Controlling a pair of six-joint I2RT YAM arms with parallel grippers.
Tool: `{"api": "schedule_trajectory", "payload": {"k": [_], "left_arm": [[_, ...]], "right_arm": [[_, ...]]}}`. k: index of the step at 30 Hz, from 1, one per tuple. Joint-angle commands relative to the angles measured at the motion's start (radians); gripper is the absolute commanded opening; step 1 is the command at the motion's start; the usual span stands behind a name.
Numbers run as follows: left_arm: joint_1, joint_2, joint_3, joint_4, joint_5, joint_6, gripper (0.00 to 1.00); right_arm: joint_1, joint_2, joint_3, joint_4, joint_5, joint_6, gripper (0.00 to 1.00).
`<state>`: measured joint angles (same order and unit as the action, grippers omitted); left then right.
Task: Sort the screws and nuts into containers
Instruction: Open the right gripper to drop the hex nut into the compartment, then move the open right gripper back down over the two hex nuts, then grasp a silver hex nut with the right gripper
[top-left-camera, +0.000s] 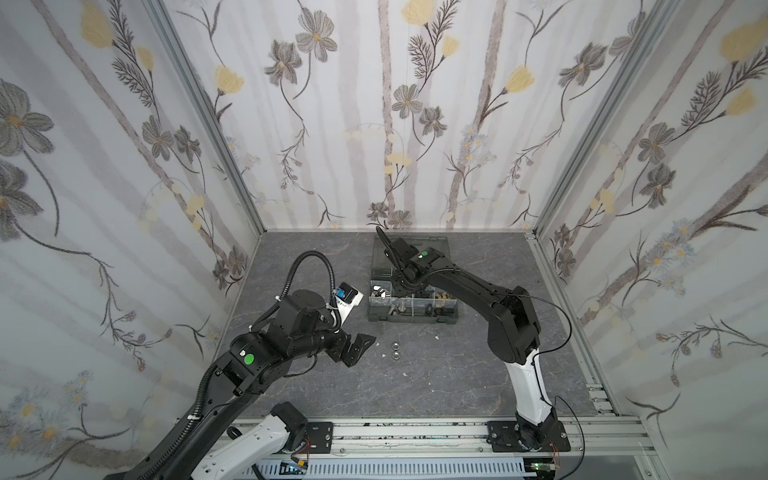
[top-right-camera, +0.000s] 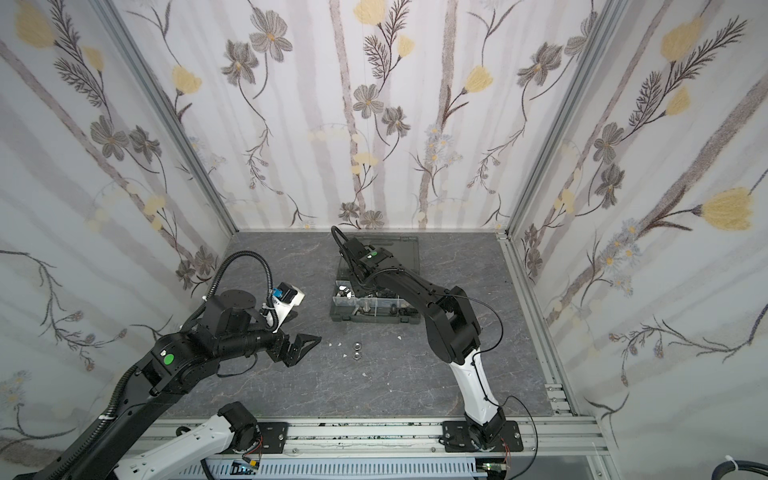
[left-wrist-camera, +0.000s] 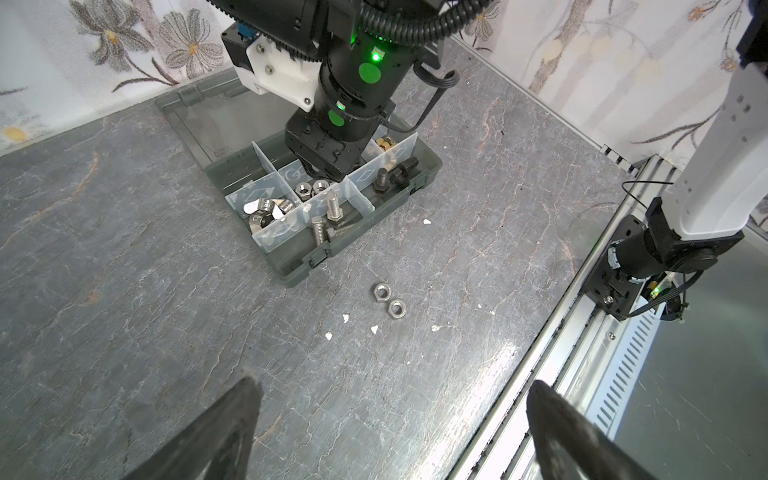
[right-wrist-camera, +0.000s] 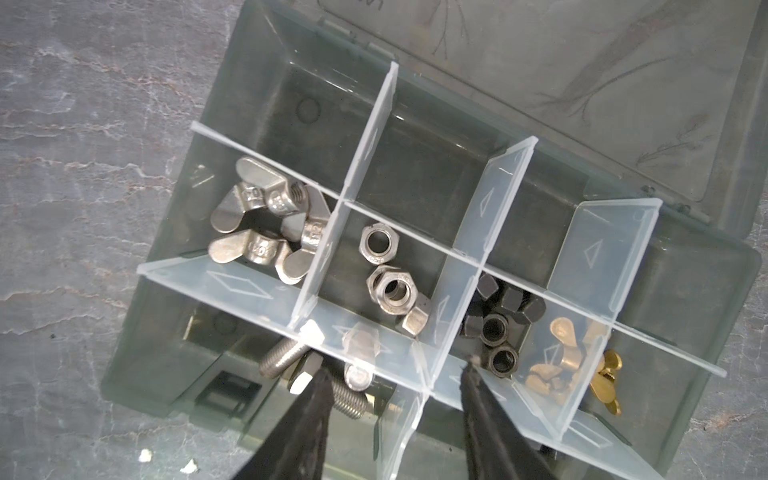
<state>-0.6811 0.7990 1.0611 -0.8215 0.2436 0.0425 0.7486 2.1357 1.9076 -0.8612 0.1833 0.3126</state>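
Note:
The dark grey organizer case (top-left-camera: 376, 318) (top-right-camera: 338, 318) (left-wrist-camera: 291, 272) (right-wrist-camera: 137, 374) lies open at mid table. Its containers hold silver wing nuts (right-wrist-camera: 266, 224), silver hex nuts (right-wrist-camera: 388, 282), black nuts (right-wrist-camera: 498, 328), brass wing nuts (right-wrist-camera: 602, 374), silver screws (right-wrist-camera: 353, 399) (left-wrist-camera: 332, 208) and black screws (left-wrist-camera: 392, 176). My right gripper (right-wrist-camera: 397, 372) hangs open over the case's dividers with nothing between its fingers. Two loose silver nuts (top-left-camera: 395, 350) (top-right-camera: 355, 350) (left-wrist-camera: 381, 290) lie on the table in front of the case. My left gripper (left-wrist-camera: 395, 384) (top-left-camera: 365, 349) is wide open, hovering left of them.
The case's smoky lid (right-wrist-camera: 582, 62) (left-wrist-camera: 216, 120) lies flat behind the compartments. Small white crumbs (left-wrist-camera: 345, 318) dot the grey table near the loose nuts. An aluminium rail (top-left-camera: 415, 432) with both arm bases runs along the front edge. Flowered walls close three sides.

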Motion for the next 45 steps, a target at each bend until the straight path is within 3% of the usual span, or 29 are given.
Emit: {"api": "schedule_trajectory", "payload": {"k": [1,9,17,35,41,45], "left_arm": [[-0.003,-0.003,-0.001,0.016,-0.01,0.014,1.0],[-0.009,-0.012,-0.016,0.026,-0.001,0.023,1.0],[-0.022,-0.036,-0.033,0.034,0.002,0.046,1.0],[-0.035,-0.039,-0.034,0.036,-0.003,0.049,1.0],[-0.036,-0.037,-0.04,0.042,-0.004,0.051,1.0],[-0.035,-0.036,-0.043,0.045,-0.004,0.05,1.0]], "right_arm": [[0.012,-0.049,-0.04,-0.015,-0.002,0.022,0.46],[0.119,-0.167,-0.221,-0.01,-0.031,0.15,0.45],[0.195,-0.23,-0.457,0.138,-0.135,0.307,0.46],[0.228,-0.082,-0.456,0.175,-0.193,0.293,0.46],[0.232,-0.077,-0.468,0.164,-0.174,0.291,0.42],[0.232,-0.064,-0.456,0.149,-0.166,0.283,0.31]]}}
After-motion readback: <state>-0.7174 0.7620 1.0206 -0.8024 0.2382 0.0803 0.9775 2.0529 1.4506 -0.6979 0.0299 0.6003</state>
